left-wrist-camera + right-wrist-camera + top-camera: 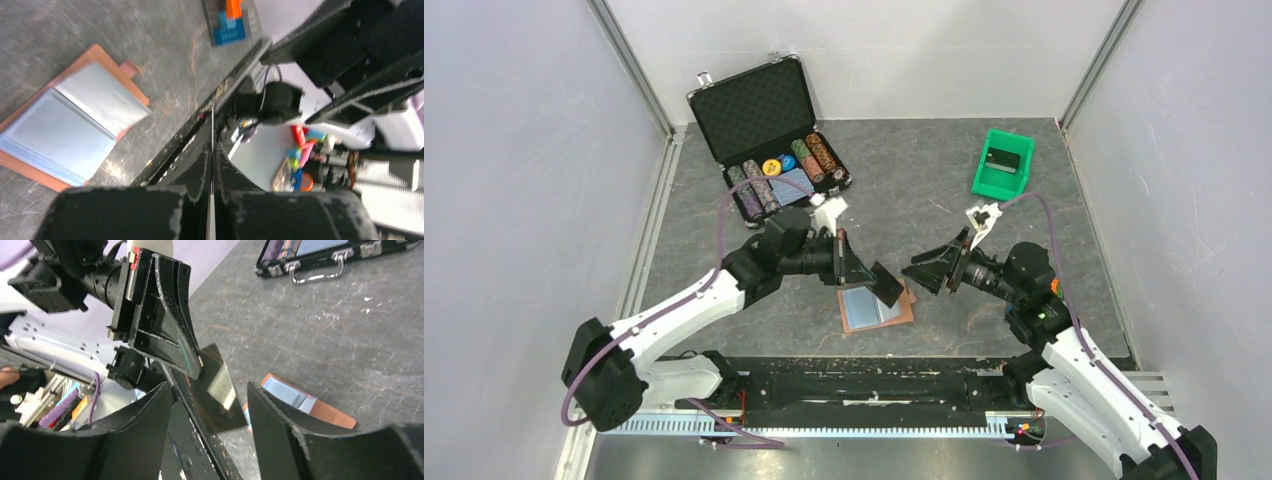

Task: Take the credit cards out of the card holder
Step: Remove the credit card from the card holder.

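**A:** What lies in front of you, from the big things down?

**B:** The grey table [924,190] is the largest. At its far left you have one black case [754,105], lid up, with rows of poker chips [786,170] inside. At the far right stands one green bin [994,190] with one black block [1003,160] in it. Open table surface shows between case and bin, and also to the right of the holder, up to the table's right edge.

**A:** And the card holder?

**B:** You have one card holder [872,310]. It lies open and flat, blue lining up, close to the near edge of the table. It is between your two grippers and lower than both.

**A:** Where is the card compared with the grippers?

**B:** Your left gripper [870,274] is clamped on one credit card [888,288]. It pinches the card at one edge. The rest sticks out toward the right arm, tilted, in the air over the right part of the holder. In the left wrist view you see this card only edge-on, as a thin line between the closed fingers. Your right gripper [914,274] has its jaws apart and points at the card from the right. The card is just in front of the spread fingers, and I see no contact with them.

**A:** How many cards do you count?

**B:** One, the held one. Whether more sit in the holder's pockets, I cannot tell.
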